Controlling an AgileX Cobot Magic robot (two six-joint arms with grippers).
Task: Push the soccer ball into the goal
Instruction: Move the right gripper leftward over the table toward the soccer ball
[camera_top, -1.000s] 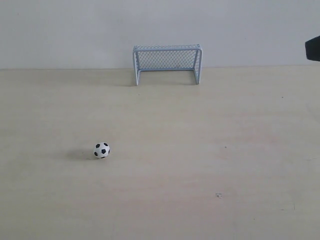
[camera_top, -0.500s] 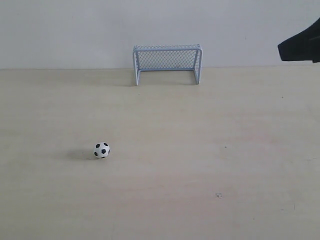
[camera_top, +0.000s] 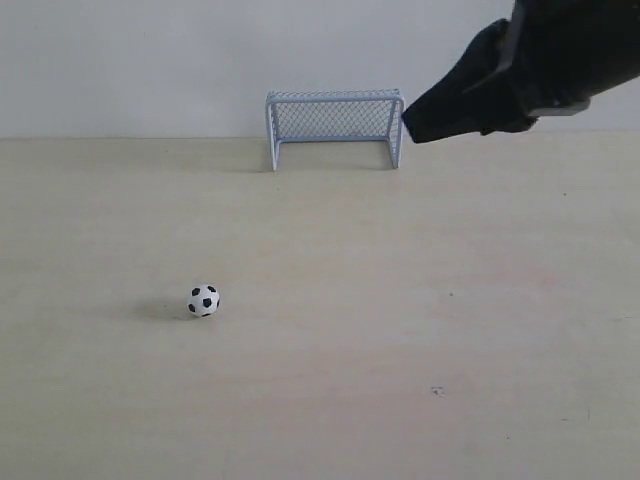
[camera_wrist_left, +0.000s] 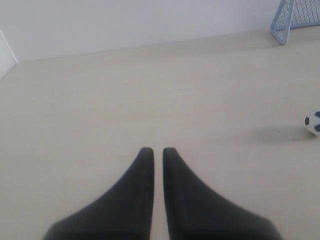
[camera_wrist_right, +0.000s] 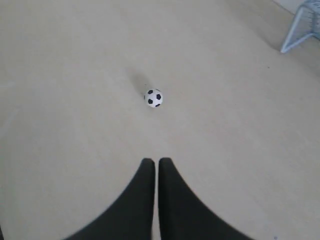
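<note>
The soccer ball rests on the pale wooden table, left of centre, and also shows as the ball in the right wrist view and as the ball at the edge of the left wrist view. The light blue-grey goal stands against the back wall, its mouth facing the table. My right gripper hangs high at the upper right, its tip near the goal's right post, shut and empty. My left gripper is shut with nothing in it and does not show in the exterior view.
A white wall runs along the table's far edge behind the goal. A goal post shows in the left wrist view, another post in the right wrist view. A few small dark specks mark the tabletop.
The right arm has swung in from the right edge toward the left, from a sliver a second ago to a large dark shape near the goal. The ball and goal have not moved.
</note>
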